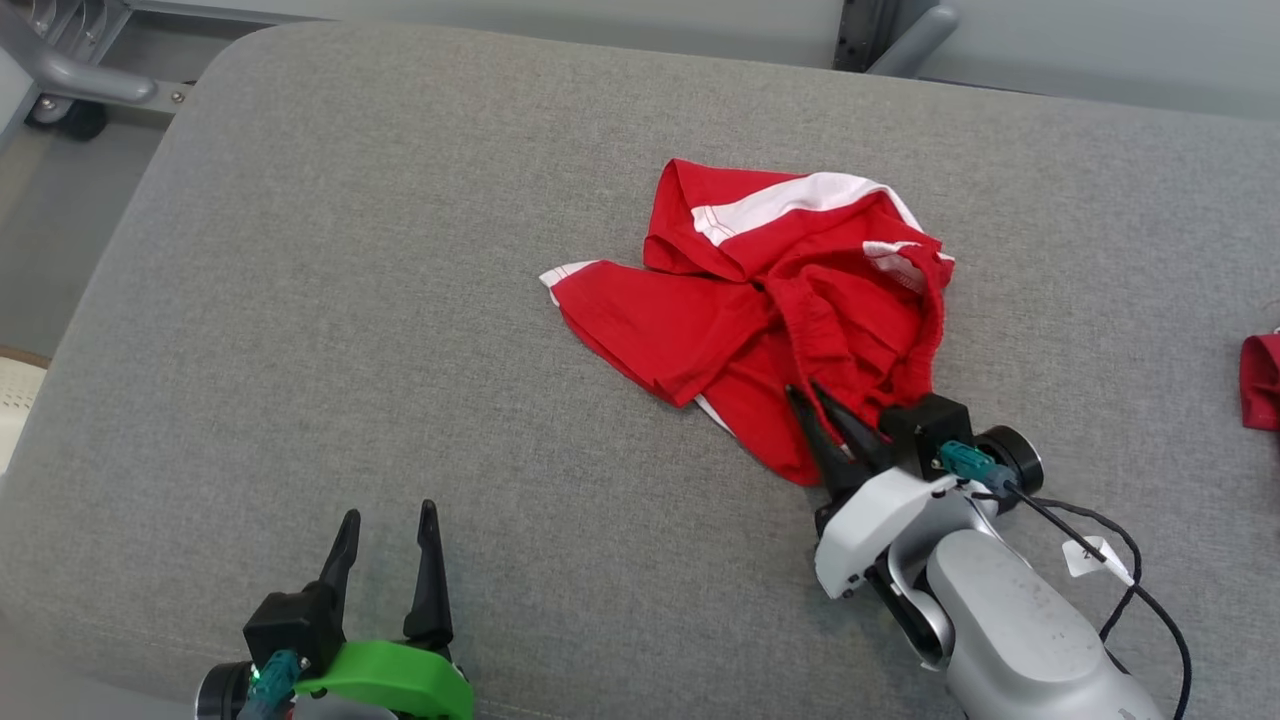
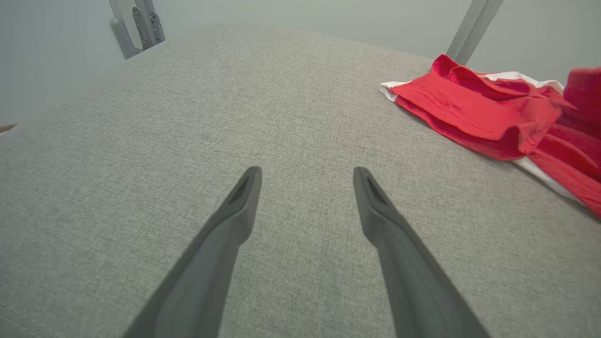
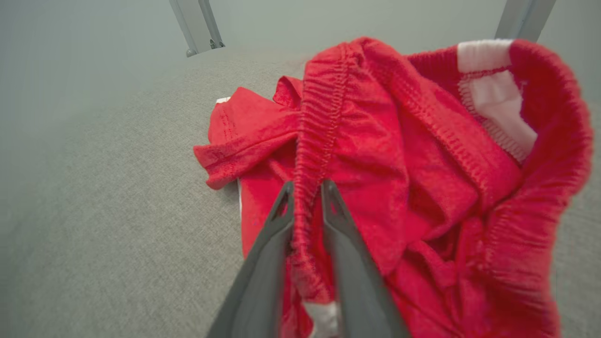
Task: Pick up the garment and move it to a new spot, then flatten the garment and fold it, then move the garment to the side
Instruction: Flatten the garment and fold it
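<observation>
The garment point(image 1: 770, 310) is a pair of red shorts with white stripes, crumpled on the grey cushioned surface point(image 1: 400, 330) right of centre. My right gripper point(image 1: 805, 392) is at its near edge, shut on the gathered elastic waistband. In the right wrist view the waistband point(image 3: 312, 155) runs between the two fingers of my right gripper point(image 3: 306, 188), and the shorts bunch up behind them. My left gripper point(image 1: 388, 512) stands open at the lower left, well apart from the shorts. In the left wrist view my left gripper point(image 2: 306, 172) is over bare fabric, with the garment point(image 2: 493, 112) at the upper right.
A second dark red cloth point(image 1: 1262, 380) lies at the right edge of the surface. Grey metal frame legs point(image 1: 60, 70) and a caster wheel stand beyond the far left corner. A black cable point(image 1: 1120, 540) trails from my right wrist.
</observation>
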